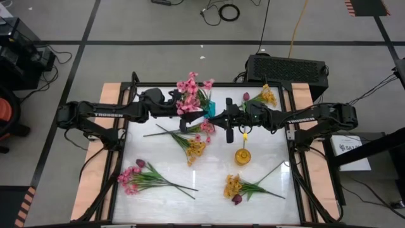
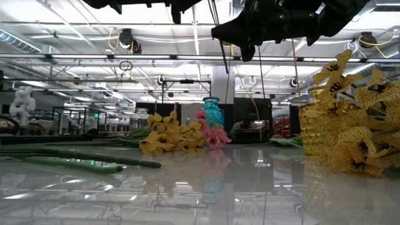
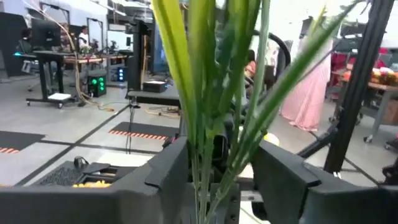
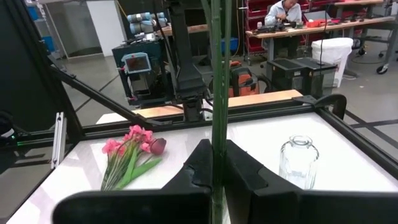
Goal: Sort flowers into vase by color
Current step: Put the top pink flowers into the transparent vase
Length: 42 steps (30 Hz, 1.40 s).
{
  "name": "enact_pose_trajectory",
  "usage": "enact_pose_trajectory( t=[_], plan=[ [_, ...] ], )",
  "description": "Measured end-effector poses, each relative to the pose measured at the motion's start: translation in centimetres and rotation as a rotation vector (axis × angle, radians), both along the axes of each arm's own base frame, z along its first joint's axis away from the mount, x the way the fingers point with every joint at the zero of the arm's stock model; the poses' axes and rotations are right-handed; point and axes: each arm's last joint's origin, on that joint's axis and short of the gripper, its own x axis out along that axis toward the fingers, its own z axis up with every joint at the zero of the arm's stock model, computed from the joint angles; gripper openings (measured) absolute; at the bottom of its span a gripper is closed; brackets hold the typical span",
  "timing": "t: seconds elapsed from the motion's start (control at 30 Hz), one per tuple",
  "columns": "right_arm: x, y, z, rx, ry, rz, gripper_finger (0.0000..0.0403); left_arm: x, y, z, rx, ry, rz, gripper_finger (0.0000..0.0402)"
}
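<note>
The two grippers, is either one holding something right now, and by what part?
Right gripper is shut on a flower's green stem. Left gripper has a pink flower spray's stems between its fingers; whether it grips cannot be told.

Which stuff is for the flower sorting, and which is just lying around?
For the job: pink spray at left gripper, stem in right gripper, flower bunches on table, blue vase, yellow vase, glass vase.
Lying about: black box, floor cables.
</note>
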Motion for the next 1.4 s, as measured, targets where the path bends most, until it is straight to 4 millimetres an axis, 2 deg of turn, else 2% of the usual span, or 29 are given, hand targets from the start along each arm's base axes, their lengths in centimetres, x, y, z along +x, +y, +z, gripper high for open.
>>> enact_pose_trajectory(
  t=[0.1,0.2,0.37,0.6,0.8,0.97,1.17,1.3,1.4],
  plan=[
    [0.0,0.0,0.0,0.0,0.0,-0.001,0.0006,0.0,0.3,0.2,-0.01,-0.02,0.09,0.0226],
    [0.0,0.0,0.0,-0.003,0.0,-0.003,0.0006,-0.1,0.3,0.6,-0.003,-0.058,0.101,0.0252],
    [-0.1,-0.4,0.0,0.001,0.0,-0.017,0.0007,-0.1,0.3,1.2,0.007,-0.077,0.098,0.0251],
    [-0.1,-0.4,0.0,0.004,0.0,-0.022,0.0007,-0.3,1.3,1.2,0.002,-0.075,0.129,0.0189],
    [-0.1,-0.6,0.0,0.01,0.0,-0.075,0.0019,-0.4,1.9,1.2,0.025,-0.072,0.049,0.0098],
    [-0.1,-0.7,0.1,0.02,-0.009,-0.118,0.0061,-0.5,2.4,1.0,0.028,-0.052,0.03,0.0019],
    [-0.1,-0.7,0.1,0.023,-0.009,-0.122,0.0129,-1.1,4.3,1.0,-0.013,-0.05,0.056,0.0019],
    [-0.4,-0.7,0.4,0.022,-0.001,-0.146,0.0169,-2.4,6.4,1.4,-0.078,-0.053,-0.014,0.0019],
    [-1.1,-0.8,0.9,0.02,0.015,-0.177,0.0192,-3.8,8.0,1.7,-0.101,-0.026,-0.001,0.0019]
  ],
)
